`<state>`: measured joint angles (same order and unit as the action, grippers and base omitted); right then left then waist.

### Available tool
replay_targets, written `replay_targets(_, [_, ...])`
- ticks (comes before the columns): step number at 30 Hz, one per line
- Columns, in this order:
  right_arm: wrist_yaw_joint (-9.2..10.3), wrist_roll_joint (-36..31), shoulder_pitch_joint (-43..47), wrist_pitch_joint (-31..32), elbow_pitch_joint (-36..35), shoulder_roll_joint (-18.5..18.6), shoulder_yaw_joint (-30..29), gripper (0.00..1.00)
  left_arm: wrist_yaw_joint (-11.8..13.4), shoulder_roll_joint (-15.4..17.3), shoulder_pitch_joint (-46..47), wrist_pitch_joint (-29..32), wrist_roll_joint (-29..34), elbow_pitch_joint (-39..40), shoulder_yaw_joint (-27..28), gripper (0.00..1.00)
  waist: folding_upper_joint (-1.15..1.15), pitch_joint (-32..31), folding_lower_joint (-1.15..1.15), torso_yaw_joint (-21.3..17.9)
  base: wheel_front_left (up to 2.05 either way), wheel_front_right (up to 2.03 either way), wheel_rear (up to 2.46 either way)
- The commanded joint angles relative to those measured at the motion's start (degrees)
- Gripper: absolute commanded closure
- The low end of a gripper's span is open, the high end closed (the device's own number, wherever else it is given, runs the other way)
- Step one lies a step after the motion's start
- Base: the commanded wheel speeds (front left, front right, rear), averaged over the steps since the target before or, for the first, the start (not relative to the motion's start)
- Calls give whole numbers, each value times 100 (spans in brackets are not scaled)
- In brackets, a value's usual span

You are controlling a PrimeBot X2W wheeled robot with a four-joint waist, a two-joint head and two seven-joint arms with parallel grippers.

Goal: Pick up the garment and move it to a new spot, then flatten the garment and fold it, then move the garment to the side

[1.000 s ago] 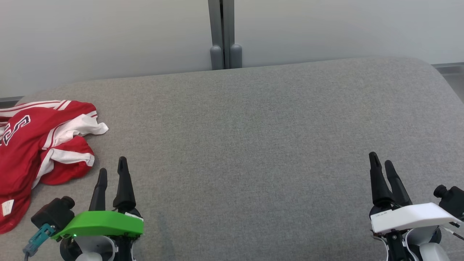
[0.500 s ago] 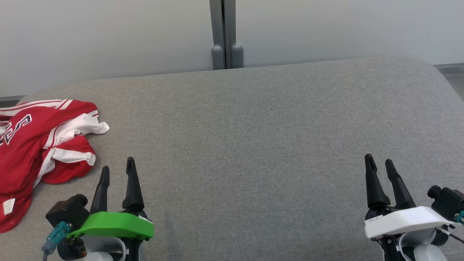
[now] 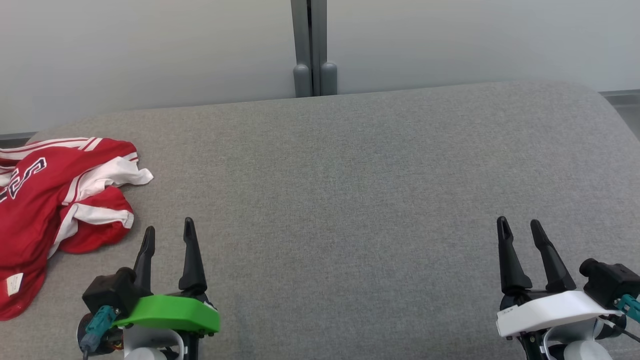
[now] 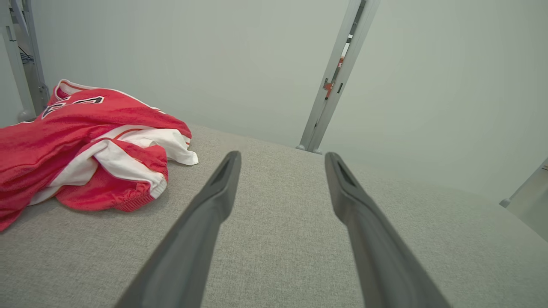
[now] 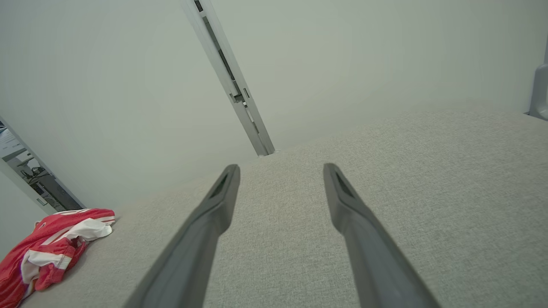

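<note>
The garment (image 3: 45, 200) is a red and white jersey with dark lettering, lying crumpled at the far left of the grey padded surface (image 3: 350, 190). It also appears in the left wrist view as the garment (image 4: 77, 145) and small at the lower left of the right wrist view as the garment (image 5: 51, 248). My left gripper (image 3: 168, 229) stands open near the front edge, just right of the garment and apart from it, holding nothing. My right gripper (image 3: 518, 223) is open and empty at the lower right. Open fingers show in both wrist views: left gripper (image 4: 282, 156), right gripper (image 5: 280, 167).
A pale wall runs behind the surface, with a grey vertical post (image 3: 310, 50) at its middle. The surface's rounded far corners curve away at the left and right.
Both grippers have turned slightly but stayed nearly in place. The garment has not moved apart from a small shift of the camera.
</note>
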<state>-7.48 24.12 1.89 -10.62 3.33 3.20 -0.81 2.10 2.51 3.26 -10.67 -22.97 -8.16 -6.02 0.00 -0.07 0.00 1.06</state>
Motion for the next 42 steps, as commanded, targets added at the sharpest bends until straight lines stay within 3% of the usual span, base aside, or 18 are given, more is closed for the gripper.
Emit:
replay_targets(1, [-1, -159, 3, -55, -79, 40, 15, 0, 35, 55, 5, -51, 184, 7, -29, 0, 0, -4, 0, 0, 0, 0, 0])
replay_targets(27, [-2, -1328, 150, -357, -170, 71, -48, 0, 106, 175, -169, 230, 923, 194, -178, 0, 0, -60, 0, 77, 0, 0, 0])
replay_targets(42, [-1, -1438, 235, -290, -214, 53, -186, 0, 261, 302, -359, 314, 1117, 540, -65, 0, 0, -82, 0, 140, 0, 0, 0])
